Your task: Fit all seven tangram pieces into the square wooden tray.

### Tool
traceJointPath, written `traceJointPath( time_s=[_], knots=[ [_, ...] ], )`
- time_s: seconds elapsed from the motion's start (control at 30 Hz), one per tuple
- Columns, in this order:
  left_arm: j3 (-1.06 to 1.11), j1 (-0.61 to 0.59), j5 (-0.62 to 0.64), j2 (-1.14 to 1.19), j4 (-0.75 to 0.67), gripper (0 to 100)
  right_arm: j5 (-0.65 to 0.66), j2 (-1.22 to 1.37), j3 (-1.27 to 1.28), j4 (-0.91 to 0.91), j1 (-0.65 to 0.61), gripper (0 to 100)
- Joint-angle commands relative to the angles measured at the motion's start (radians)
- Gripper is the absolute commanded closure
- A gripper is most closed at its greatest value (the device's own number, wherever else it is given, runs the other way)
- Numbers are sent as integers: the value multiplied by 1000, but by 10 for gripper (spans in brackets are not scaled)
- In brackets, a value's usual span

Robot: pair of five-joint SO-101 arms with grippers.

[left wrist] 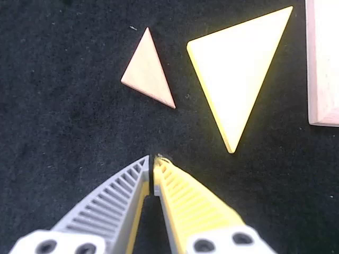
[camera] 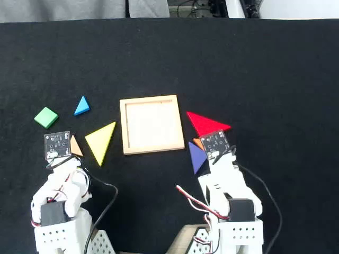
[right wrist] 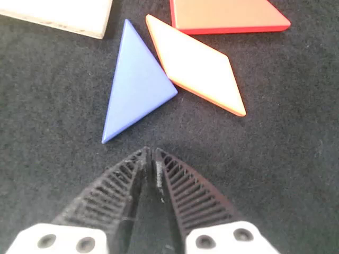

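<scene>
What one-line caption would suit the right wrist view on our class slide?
Shut right hand near a blue triangle, orange parallelogram and red triangle.

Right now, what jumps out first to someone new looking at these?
The square wooden tray sits mid-table with no piece in it. Bright pieces flank it: a yellow triangle on the left arm's side, a red triangle on the right's. The left hand is shut near the yellow triangle, the right hand shut by a blue-violet triangle.
</scene>
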Motion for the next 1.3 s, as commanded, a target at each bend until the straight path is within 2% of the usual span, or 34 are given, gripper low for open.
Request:
traceJointPath(
  time_s=[0.0, 0.3, 0.37, 0.6, 0.83, 1.1, 1.17, 1.27],
  knots=[
    [21, -1, 8, -9, 3, 970, 8, -91, -2, 5, -15, 986],
    [21, 2, 9, -9, -5, 970, 8, -91, -2, 5, -15, 986],
    [21, 33, 8, -9, -8, 970, 5, -91, -2, 5, -15, 986],
    [19, 65, 9, -9, -259, 970, 5, -91, -2, 5, -15, 986],
    [19, 65, 2, -9, -144, 970, 6, -91, -2, 5, -15, 986],
    [19, 61, 2, -9, -140, 970, 6, -91, -2, -3, -15, 986],
    [19, 54, 2, -9, -140, 970, 5, -91, -2, -63, -15, 986],
    [2, 19, 2, -9, -149, 970, 3, -91, -2, -331, -15, 986]
  ],
)
